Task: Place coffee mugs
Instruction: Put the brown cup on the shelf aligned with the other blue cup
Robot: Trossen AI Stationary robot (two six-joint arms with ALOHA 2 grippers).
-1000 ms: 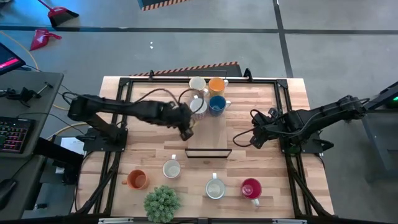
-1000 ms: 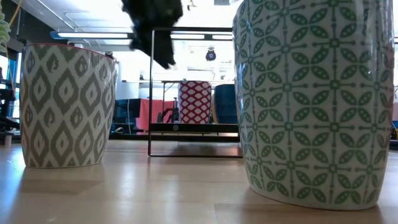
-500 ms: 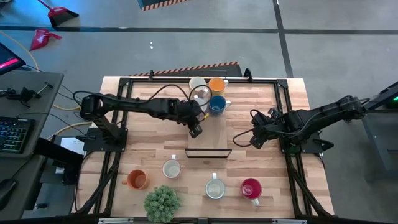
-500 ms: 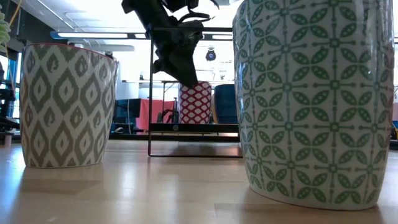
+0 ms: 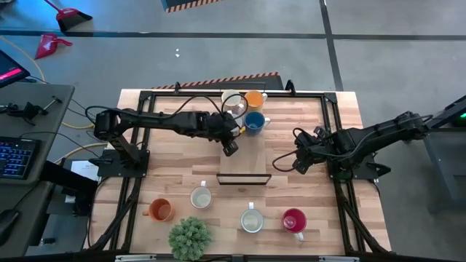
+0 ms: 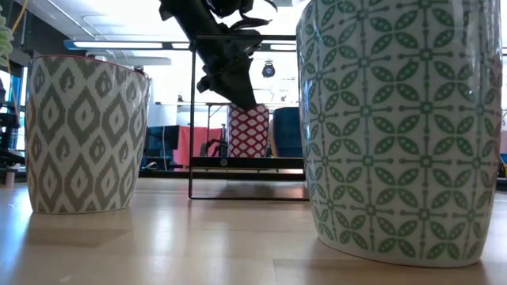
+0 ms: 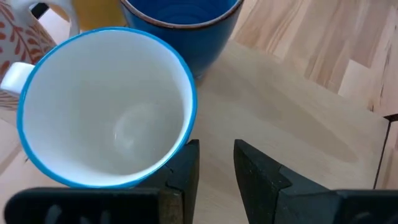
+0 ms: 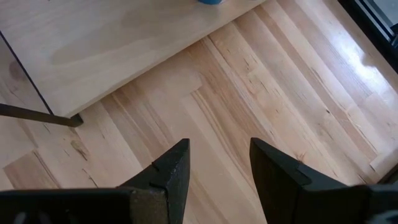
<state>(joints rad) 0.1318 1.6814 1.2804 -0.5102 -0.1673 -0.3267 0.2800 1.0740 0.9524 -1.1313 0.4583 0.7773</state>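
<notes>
On the butcher-block table [image 5: 182,171], an orange mug [image 5: 160,210] and a spiky green plant ball [image 5: 190,236] sit at the near left. The left gripper [image 5: 230,148] hangs beside a glossy white mug with a blue rim [image 7: 106,109]; its fingers stand narrowly apart, the left one against the rim, holding nothing. The blue mug [image 5: 254,122] and another orange mug [image 5: 253,99] cluster there, the arm partly hiding them. A thin black wire frame [image 5: 244,178] stands mid-table. The right gripper [image 5: 299,161] waits open over bare planks. Grey concrete floor surrounds the table.
</notes>
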